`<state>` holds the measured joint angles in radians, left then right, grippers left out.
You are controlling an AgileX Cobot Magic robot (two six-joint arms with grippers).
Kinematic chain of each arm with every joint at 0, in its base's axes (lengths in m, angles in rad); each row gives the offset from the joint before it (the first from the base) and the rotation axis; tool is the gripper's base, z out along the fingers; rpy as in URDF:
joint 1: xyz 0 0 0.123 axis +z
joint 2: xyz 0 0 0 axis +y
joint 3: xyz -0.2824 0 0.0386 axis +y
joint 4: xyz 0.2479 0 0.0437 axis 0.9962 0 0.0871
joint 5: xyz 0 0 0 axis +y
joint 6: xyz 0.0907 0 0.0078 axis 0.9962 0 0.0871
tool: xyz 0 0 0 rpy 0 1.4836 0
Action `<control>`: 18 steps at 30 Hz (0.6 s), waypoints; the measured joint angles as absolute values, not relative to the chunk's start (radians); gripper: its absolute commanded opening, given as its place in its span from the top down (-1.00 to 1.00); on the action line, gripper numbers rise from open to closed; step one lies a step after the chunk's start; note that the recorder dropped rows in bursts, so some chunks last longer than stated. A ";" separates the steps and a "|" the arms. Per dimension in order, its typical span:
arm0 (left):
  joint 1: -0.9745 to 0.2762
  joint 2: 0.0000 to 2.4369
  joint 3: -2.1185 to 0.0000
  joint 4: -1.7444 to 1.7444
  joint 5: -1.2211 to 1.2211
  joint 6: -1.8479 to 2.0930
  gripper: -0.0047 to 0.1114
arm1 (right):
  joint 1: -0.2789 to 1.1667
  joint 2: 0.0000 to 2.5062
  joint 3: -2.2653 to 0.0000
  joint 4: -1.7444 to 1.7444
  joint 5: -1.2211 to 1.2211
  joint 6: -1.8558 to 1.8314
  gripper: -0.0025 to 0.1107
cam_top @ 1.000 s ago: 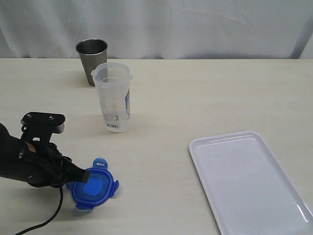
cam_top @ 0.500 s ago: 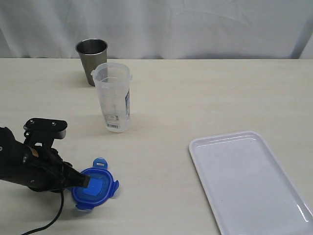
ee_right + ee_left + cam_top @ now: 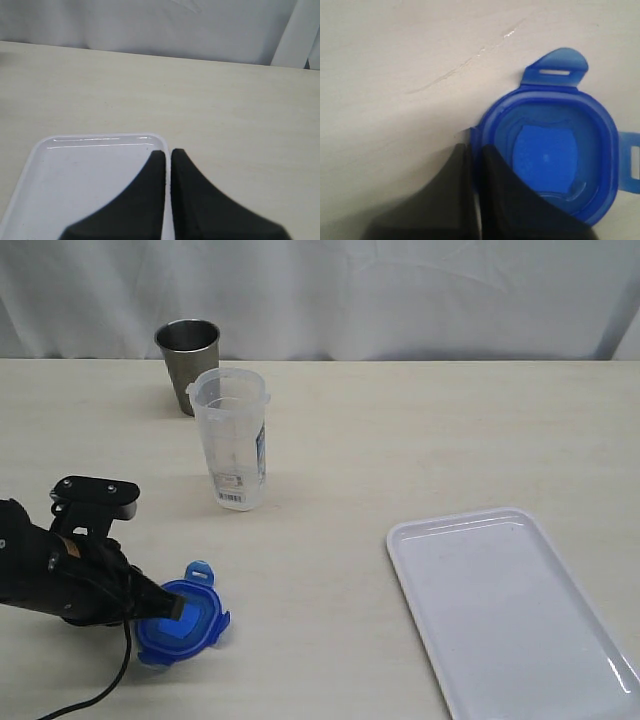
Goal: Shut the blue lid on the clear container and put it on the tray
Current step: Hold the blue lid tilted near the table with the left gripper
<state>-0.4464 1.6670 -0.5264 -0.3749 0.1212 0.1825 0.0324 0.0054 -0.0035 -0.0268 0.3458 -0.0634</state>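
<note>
The blue lid point(image 3: 183, 628) lies near the table's front left, its inner face up and lock tabs spread point(image 3: 555, 150). My left gripper point(image 3: 166, 608) is shut on the lid's rim on the side nearest the arm, one finger inside and one outside point(image 3: 476, 147). The clear container point(image 3: 232, 440) stands upright and uncovered farther back, apart from the lid. The white tray point(image 3: 500, 600) lies bare at the front right. My right gripper point(image 3: 168, 152) is shut with nothing in it, over the tray's point(image 3: 75, 175) rim; the exterior view does not show it.
A grey steel cup point(image 3: 187, 360) stands just behind the container. A white curtain closes off the back of the table. A black cable trails from the left arm off the front edge.
The left jaws have closed on the lid's rim. The lid has shifted slightly toward the left arm. The right gripper has not moved.
</note>
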 measured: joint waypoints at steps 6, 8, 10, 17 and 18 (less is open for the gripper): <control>-0.446 1.667 -0.526 -0.375 0.121 0.189 0.92 | 0.032 0.005 -0.004 -0.027 0.346 -0.063 0.88; -0.446 1.667 -0.526 -0.372 0.123 0.199 0.92 | 0.032 0.005 -0.004 -0.027 0.346 -0.063 0.88; -0.446 1.667 -0.530 -0.367 0.139 0.207 0.92 | 0.032 0.005 -0.004 -0.027 0.346 -0.063 0.88; -0.446 1.590 -0.555 -0.343 0.240 0.236 0.92 | 0.032 0.005 -0.004 -0.027 0.346 -0.063 0.88; -0.446 1.560 -0.561 -0.337 0.254 0.240 0.92 | 0.032 0.005 -0.004 -0.027 0.346 -0.063 0.88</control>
